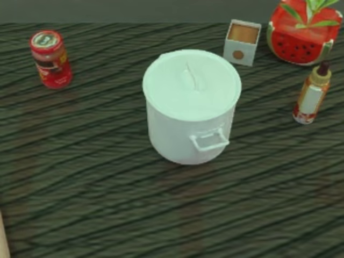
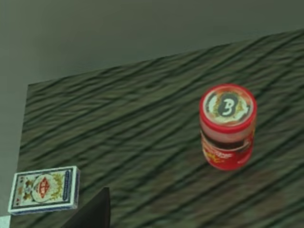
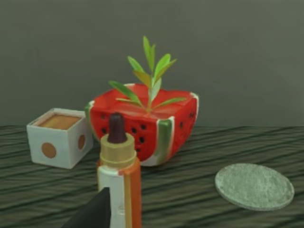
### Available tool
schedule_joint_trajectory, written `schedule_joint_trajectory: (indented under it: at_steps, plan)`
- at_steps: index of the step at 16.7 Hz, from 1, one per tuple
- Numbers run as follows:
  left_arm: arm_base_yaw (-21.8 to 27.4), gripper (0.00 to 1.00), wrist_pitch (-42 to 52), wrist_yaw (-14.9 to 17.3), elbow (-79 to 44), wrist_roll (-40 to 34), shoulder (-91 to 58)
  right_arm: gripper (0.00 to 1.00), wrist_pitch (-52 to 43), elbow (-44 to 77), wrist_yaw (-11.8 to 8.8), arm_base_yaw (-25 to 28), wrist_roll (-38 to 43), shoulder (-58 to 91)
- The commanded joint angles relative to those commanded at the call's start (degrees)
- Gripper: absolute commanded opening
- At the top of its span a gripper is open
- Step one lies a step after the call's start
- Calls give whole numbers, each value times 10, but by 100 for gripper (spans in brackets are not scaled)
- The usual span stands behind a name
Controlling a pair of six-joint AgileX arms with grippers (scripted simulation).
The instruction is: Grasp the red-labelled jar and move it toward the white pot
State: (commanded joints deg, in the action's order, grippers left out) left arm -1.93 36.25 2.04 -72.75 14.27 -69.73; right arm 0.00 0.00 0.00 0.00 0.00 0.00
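Observation:
The red-labelled jar stands upright at the table's far left, its greenish-white lid facing up. The left wrist view shows the jar and a pack of playing cards on the table, apart from my left gripper. Only one dark fingertip of that gripper shows, with a wide bare gap beside it and nothing held. The white pot sits mid-table with its lid on and its side handle toward the front. My right gripper hangs open near the sauce bottle. Neither arm appears in the top view.
A white square box, a watermelon-patterned planter and the yellow-capped sauce bottle stand at the back right. A pack of playing cards lies near the table's left edge. A grey disc lies beside the planter.

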Motion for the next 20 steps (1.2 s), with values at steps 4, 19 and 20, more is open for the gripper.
schedule_joint_trajectory:
  at_steps: [4,19,20]
  plan:
    - [3,100,129,18,-245,47,-245,100,0,0,0,0,0,0]
    - [13,100,438,65,-853,154,-836,100,0,0,0,0,0,0]
    - [14,100,440,65,-857,155,-841,100,0,0,0,0,0,0]
